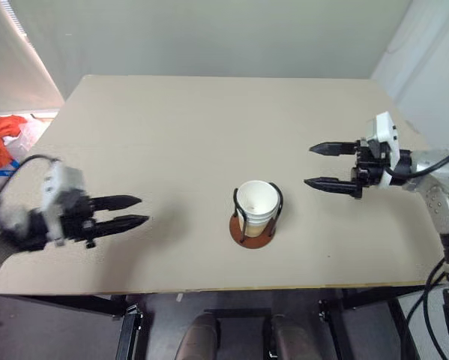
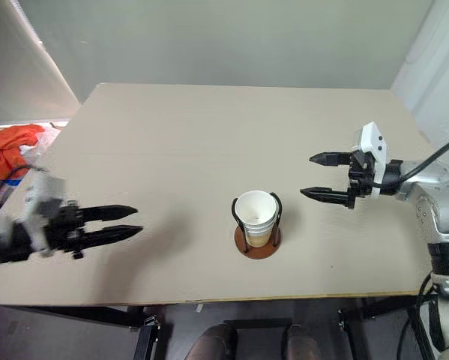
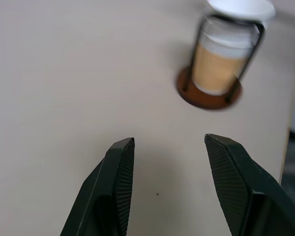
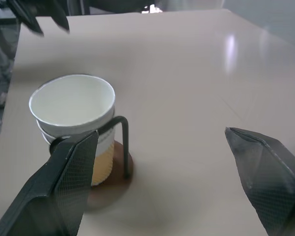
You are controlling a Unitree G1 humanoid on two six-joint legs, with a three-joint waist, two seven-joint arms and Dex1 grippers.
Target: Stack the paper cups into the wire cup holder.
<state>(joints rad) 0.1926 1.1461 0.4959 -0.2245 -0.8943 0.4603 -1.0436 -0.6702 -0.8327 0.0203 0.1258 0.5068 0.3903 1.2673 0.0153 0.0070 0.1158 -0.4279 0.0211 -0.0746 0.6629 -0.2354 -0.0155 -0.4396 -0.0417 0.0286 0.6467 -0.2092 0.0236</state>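
Left gripper (image 1: 134, 211) first: its jaws stand apart with nothing between them, only bare worktop (image 1: 209, 127) showing in the gap, and they point level across the surface toward the middle. It hangs over the near left part of the worktop, well apart from the cup holder (image 1: 255, 227).

Over on the other side, the right gripper (image 1: 319, 166) has its jaws spread wide, one finger above the other in the head views, empty, pointing in toward the centre. It sits near the holder on the holder's right, not touching it.

Between the two grippers, toward the near edge, stands the wire holder: a round reddish-brown base with black wire loops rising upright on either side. The paper cups (image 1: 256, 208) sit nested inside it, upright, white rim on top and pale tan sides below, with stacked rims showing under the top one. How many are in the stack cannot be told for sure. The top rim stands a little above the wire loops.

Off the far left edge of the worktop lies a bundle of orange cloth (image 1: 1, 139).
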